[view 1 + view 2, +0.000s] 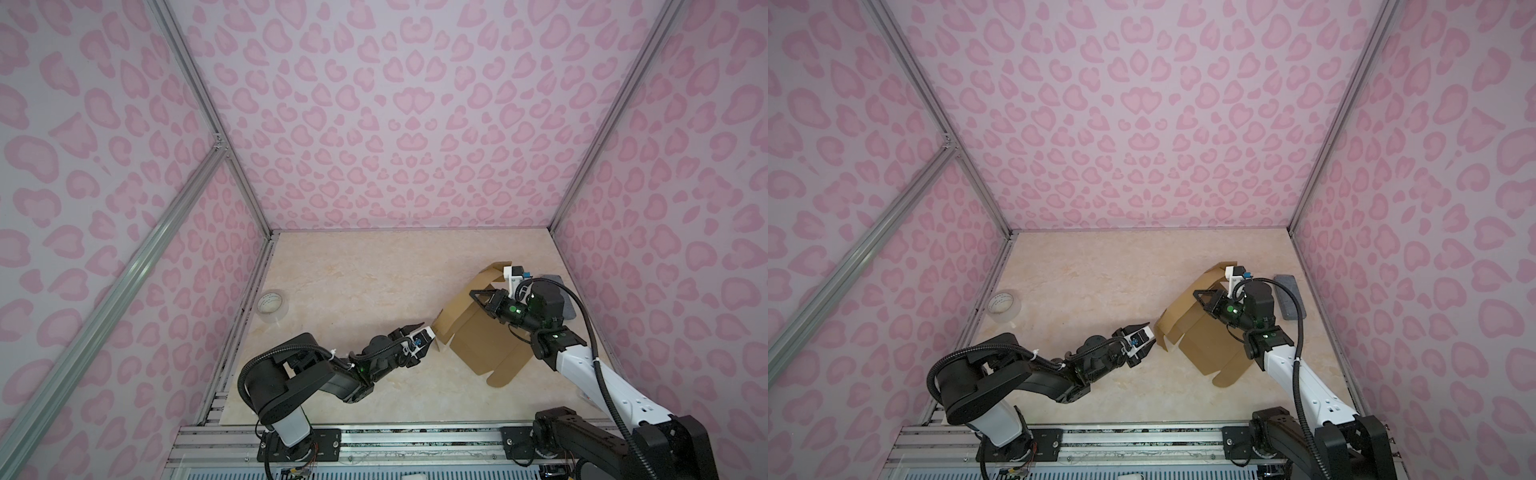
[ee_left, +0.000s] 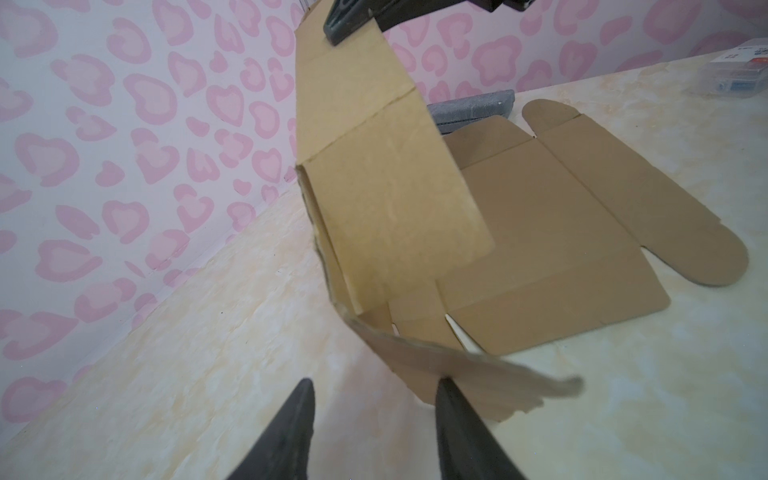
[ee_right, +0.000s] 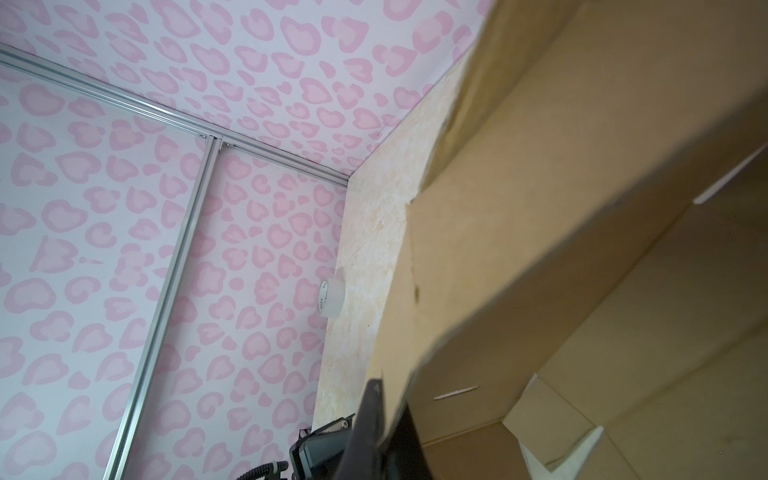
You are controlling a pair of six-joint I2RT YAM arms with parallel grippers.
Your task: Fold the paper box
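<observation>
The paper box (image 1: 486, 345) lay on the right half of the table (image 1: 353, 270), the left claw (image 1: 428, 331) just left of it and the right claw (image 1: 478, 294) at its raised panel. A tape roll (image 1: 272, 304) stood at the table's left edge, and a block (image 1: 1289, 297) lay right of the box.

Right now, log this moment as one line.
right gripper: shut on paper box, flap raised | left gripper: open, at box edge | base flat on table
</observation>
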